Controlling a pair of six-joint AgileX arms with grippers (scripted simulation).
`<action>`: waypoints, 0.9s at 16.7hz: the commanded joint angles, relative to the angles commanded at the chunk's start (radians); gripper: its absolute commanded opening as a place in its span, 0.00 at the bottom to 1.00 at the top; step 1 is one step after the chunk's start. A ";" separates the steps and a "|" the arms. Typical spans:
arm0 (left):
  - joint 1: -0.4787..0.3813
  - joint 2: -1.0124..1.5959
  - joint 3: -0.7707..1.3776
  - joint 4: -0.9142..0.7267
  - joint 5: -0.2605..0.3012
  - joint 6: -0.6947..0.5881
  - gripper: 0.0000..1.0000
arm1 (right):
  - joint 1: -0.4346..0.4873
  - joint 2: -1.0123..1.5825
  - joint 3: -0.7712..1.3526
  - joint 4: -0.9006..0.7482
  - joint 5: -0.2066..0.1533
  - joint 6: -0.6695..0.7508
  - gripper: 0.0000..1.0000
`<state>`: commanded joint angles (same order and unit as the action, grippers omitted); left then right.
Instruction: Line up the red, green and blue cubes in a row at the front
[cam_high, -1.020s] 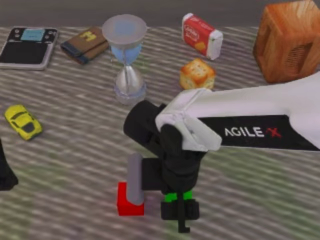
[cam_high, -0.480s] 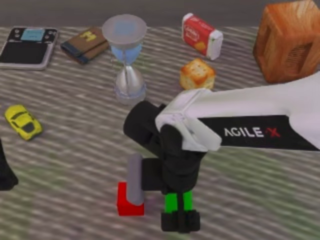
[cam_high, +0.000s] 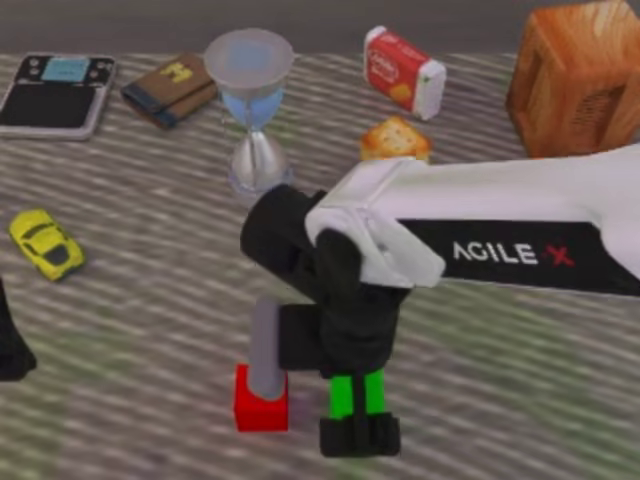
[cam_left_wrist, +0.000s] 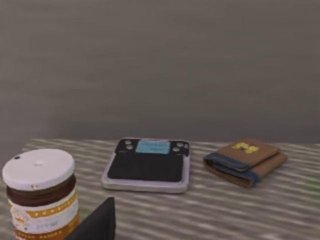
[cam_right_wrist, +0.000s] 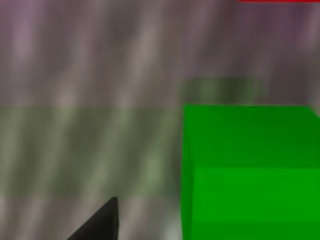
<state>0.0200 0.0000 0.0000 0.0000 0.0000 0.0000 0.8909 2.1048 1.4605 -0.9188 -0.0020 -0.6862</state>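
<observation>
The green cube (cam_high: 357, 394) rests near the table's front edge, with the red cube (cam_high: 262, 402) a short gap to its left. My right gripper (cam_high: 358, 434) hovers directly over the green cube, open. In the right wrist view the green cube (cam_right_wrist: 250, 170) stands apart from the one dark fingertip (cam_right_wrist: 102, 220) that shows, and a strip of the red cube (cam_right_wrist: 277, 1) touches the picture's border. The blue cube is hidden. My left gripper (cam_high: 8, 345) is parked at the table's left edge, open and empty.
Along the back stand a grey scale (cam_high: 58, 92), a brown wallet (cam_high: 170, 88), an hourglass (cam_high: 255, 110), a red-and-white box (cam_high: 403, 70), a toast-textured cube (cam_high: 395, 138) and a big wooden block (cam_high: 580, 80). A yellow toy car (cam_high: 45, 243) lies left. A jar (cam_left_wrist: 40, 192) stands by the left gripper.
The right gripper has let go of the green cube and lifted, so more of the cube shows beneath it. The forearm now covers part of the toast cube.
</observation>
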 joint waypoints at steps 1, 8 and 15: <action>0.000 0.000 0.000 0.000 0.000 0.000 1.00 | 0.000 -0.014 0.021 -0.039 0.000 0.001 1.00; 0.000 0.000 0.000 0.000 0.000 0.000 1.00 | 0.001 -0.069 0.097 -0.170 -0.001 0.001 1.00; 0.000 0.000 0.000 0.000 0.000 0.000 1.00 | -0.161 -0.010 0.173 -0.190 0.001 0.062 1.00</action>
<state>0.0200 0.0000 0.0000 0.0000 0.0000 0.0000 0.7302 2.0953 1.6334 -1.1093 -0.0012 -0.6245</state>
